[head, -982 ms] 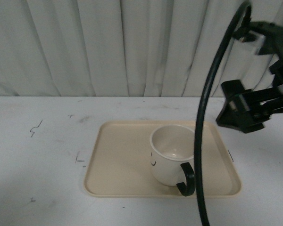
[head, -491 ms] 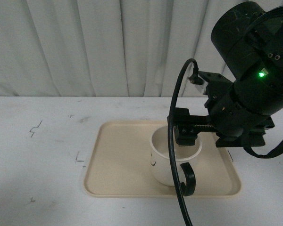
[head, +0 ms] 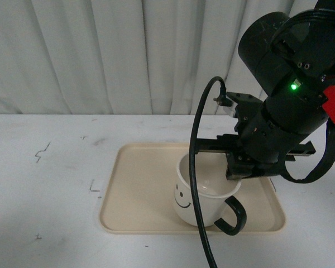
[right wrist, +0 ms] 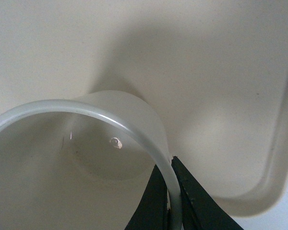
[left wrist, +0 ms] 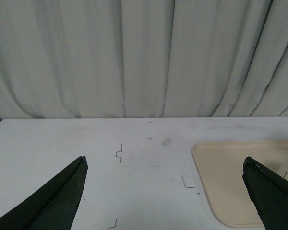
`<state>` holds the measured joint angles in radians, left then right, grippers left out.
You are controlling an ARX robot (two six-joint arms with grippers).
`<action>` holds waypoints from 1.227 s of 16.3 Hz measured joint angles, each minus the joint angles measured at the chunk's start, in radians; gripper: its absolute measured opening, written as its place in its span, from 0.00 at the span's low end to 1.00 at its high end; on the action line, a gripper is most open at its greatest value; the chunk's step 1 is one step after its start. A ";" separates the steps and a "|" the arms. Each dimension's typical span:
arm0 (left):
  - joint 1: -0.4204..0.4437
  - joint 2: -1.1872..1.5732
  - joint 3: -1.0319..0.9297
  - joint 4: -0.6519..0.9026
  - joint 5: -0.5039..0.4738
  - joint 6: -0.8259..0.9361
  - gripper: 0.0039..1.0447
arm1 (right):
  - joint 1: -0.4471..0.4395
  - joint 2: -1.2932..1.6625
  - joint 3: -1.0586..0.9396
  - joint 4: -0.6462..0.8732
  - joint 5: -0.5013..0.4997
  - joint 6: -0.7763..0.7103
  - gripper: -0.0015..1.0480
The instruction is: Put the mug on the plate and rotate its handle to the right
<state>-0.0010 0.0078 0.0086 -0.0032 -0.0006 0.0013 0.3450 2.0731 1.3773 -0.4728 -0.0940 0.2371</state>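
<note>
Front view: mug (head: 198, 195) upright on plate (head: 134, 190), right of centre, near front edge. Smiley (head: 181, 199) faces front-left. Handle (head: 234, 219) points front-right, not yet squarely right. R gripper (right wrist: 169, 165) above mug, fingers (right wrist: 194, 206) clenched on rim (right wrist: 110, 117) at mug's right side, one inside, one outside. L gripper (left wrist: 164, 159) spread wide, empty, over table (left wrist: 62, 139) left of plate. Black cable (head: 196, 167) hangs across front of mug. Best approach, prob.: twist slowly about mug's vertical axis w/ base flat on plate, pinch firm so rim can't slip, stop once handle aims fully right, then release and lift straight up w/o tipping.
</note>
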 joint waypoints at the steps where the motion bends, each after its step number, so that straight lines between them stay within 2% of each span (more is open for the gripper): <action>1: 0.000 0.000 0.000 0.000 0.000 0.000 0.94 | -0.020 0.000 0.040 -0.040 -0.004 -0.058 0.03; 4: 0.000 0.000 0.000 0.000 0.000 0.000 0.94 | -0.079 0.006 0.255 -0.149 -0.031 -0.438 0.03; 7: 0.000 0.000 0.000 0.000 0.000 0.000 0.94 | -0.074 0.023 0.341 -0.191 -0.104 -0.687 0.03; 8: 0.000 0.000 0.000 0.000 0.000 0.000 0.94 | -0.049 0.085 0.417 -0.338 -0.198 -1.087 0.03; 12: 0.000 0.000 0.000 0.000 0.000 0.000 0.94 | -0.032 0.152 0.457 -0.418 -0.219 -1.297 0.03; 18: 0.000 0.000 0.000 0.000 0.000 0.000 0.94 | 0.018 0.275 0.579 -0.494 -0.243 -1.364 0.03; 20: 0.000 0.000 0.000 0.000 0.000 0.000 0.94 | 0.028 0.319 0.631 -0.529 -0.222 -1.395 0.03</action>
<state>-0.0010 0.0078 0.0086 -0.0032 -0.0006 0.0013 0.3733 2.3924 2.0087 -1.0023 -0.3164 -1.1584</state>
